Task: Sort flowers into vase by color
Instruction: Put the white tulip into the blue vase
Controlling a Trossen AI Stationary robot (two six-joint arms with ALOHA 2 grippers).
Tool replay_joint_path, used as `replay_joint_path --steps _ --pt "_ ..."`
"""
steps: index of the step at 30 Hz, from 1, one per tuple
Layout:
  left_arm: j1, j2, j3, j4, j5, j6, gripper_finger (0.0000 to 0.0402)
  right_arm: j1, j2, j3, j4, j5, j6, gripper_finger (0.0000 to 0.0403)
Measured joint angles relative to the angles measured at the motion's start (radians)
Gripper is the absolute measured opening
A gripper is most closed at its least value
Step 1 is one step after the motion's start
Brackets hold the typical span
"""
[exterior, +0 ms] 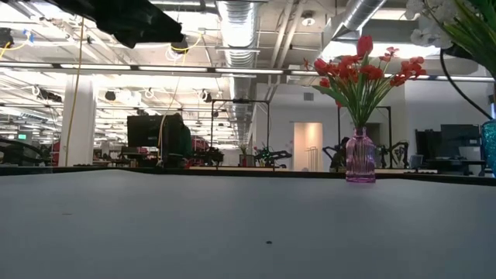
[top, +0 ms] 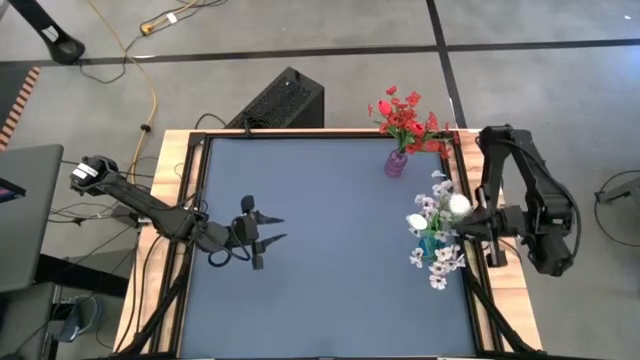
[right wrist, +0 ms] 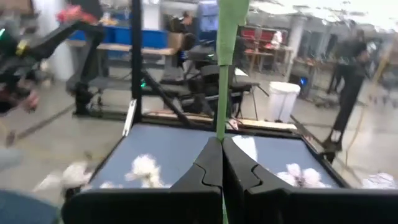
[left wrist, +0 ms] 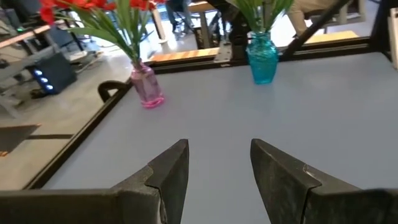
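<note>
My right tool (right wrist: 221, 152) is pressed together on a thin green stem (right wrist: 229, 68), holding a white flower (top: 458, 206) above the teal vase (top: 432, 243) at the right edge of the surface (top: 330, 250). That vase already carries the white flowers (top: 437, 262); the red flowers (top: 408, 117) stand in the pink vase (top: 397, 163) at the far right corner.

The stem is slim and slick, so I judge it could twist or slide between my fingers and miss the vase mouth. The mouth looks crowded with stems, and pushing down against them could tip the vase or drag a neighbouring bloom out as I withdraw. The vase stands close to the surface's edge, so a sideways nudge could send it off.

My left tool (left wrist: 219, 171) hangs spread and empty over the left middle, well clear.
</note>
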Motion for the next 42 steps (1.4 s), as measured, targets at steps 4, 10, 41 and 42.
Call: replay_joint_path --steps 4,10,41,42 --pt "0.0 0.0 0.0 0.011 -0.038 -0.002 0.0163 0.033 0.019 -0.008 0.003 0.001 -0.053 0.0019" --pt "0.0 0.0 0.0 0.016 -0.046 -0.021 0.0163 0.071 0.013 -0.062 -0.007 -0.001 -0.04 0.0019" --pt "0.0 0.0 0.0 0.014 -0.034 -0.071 0.0163 -0.117 0.002 -0.298 0.073 -0.179 0.241 0.0019" --pt "0.0 0.0 0.0 0.014 -0.034 -0.071 0.0163 -0.122 0.002 -0.298 0.077 -0.186 0.241 0.0019"
